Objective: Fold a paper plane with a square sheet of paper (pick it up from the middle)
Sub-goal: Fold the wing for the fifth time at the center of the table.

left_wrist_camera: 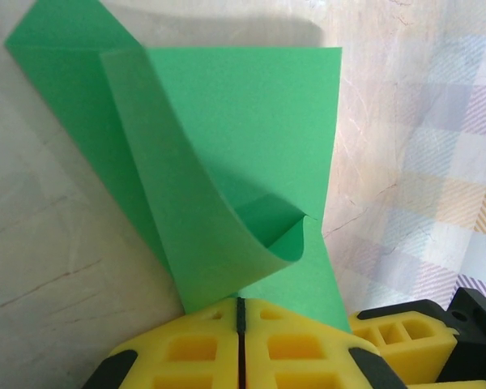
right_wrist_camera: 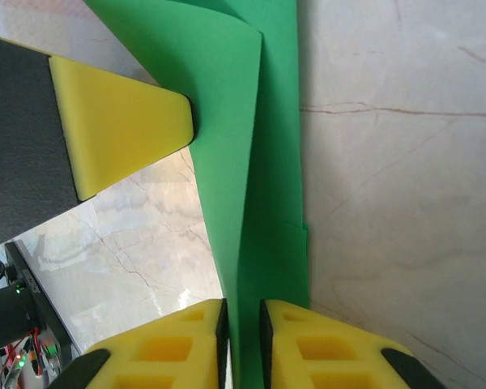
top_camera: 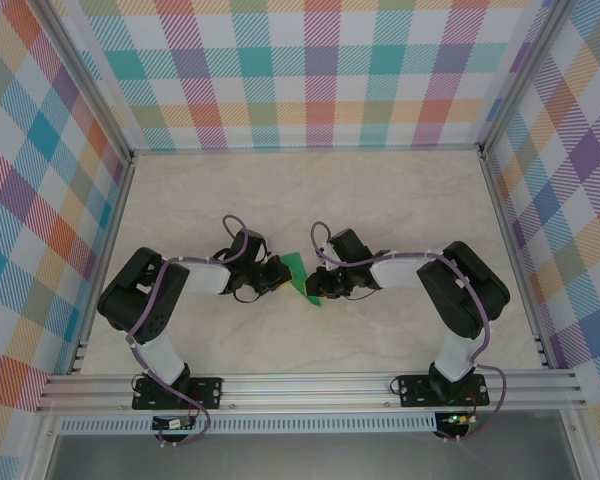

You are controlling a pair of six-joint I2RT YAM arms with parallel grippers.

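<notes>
Mid-fold, judging by the layers: no dart shape yet, only 1 long crease and a loose curled layer.

Near the middle of the table (top_camera: 380, 200) in the top view: the square sheet of paper (top_camera: 298, 268), bright green, caught between 2 grippers, 1 at its 9 o'clock and 1 at its 3 o'clock. Resting on the surface or raised just off it: cannot tell.

Clamped at 6 o'clock in the left wrist view by the left gripper (left_wrist_camera: 239, 316), pads pressed together with no gap, green emerging straight from the seam and fanning toward 12 o'clock. Probably held there as an anchor, to stop the lower layer sliding during work on the other side. Above the pads, a loose layer bowing from 11 o'clock down to 5 o'clock, not yet flattened.

Still slightly open around the folded edge at 6 o'clock in the right wrist view, the right gripper (right_wrist_camera: 243, 324), closing, a thin strip of green running up between the pads toward 12 o'clock. Likely about to grip along the crease to sharpen it, or to carry that edge over; hard to say which.

Opposed grips coming, probably for tension, against the buckling typical of thin paper pushed from 1 side. Risk worth noting: a torn or skewed crease from an uneven pull.
</notes>
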